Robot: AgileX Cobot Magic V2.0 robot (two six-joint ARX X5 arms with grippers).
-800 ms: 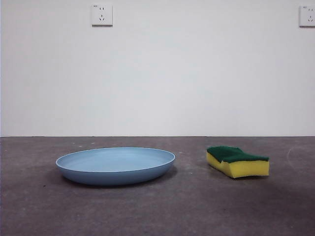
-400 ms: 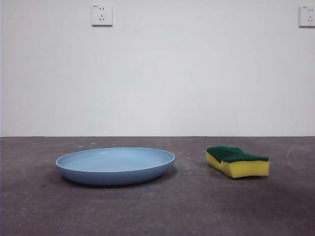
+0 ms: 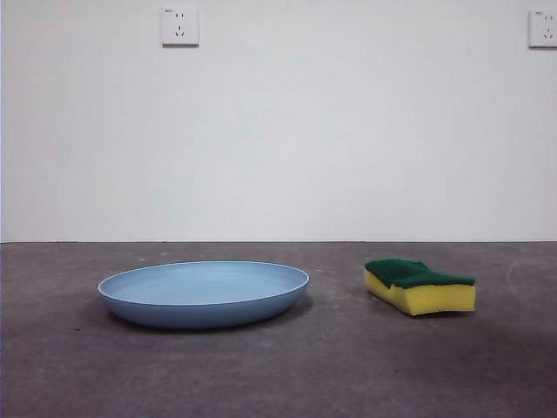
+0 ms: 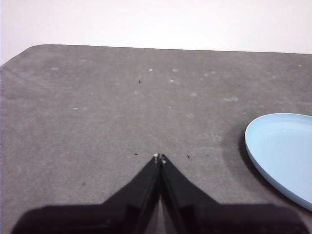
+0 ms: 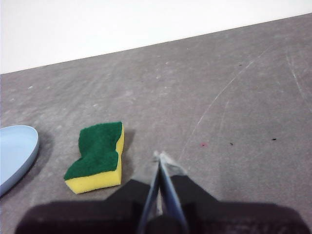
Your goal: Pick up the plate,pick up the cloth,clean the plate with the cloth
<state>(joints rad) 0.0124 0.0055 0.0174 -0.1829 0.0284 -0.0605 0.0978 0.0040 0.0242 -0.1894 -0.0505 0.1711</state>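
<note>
The light-blue plate lies flat on the grey table, left of centre in the front view. Its rim shows at the edge of the left wrist view, and a sliver of the plate shows in the right wrist view. The cloth, a yellow sponge block with a green top, rests to the right of the plate. My left gripper hovers shut over bare table, well apart from the plate. My right gripper is shut and empty, a short way from the cloth. Neither arm shows in the front view.
A white wall stands behind the table, with one socket high on the left and another socket at the right edge. The table's rounded corner appears in the left wrist view.
</note>
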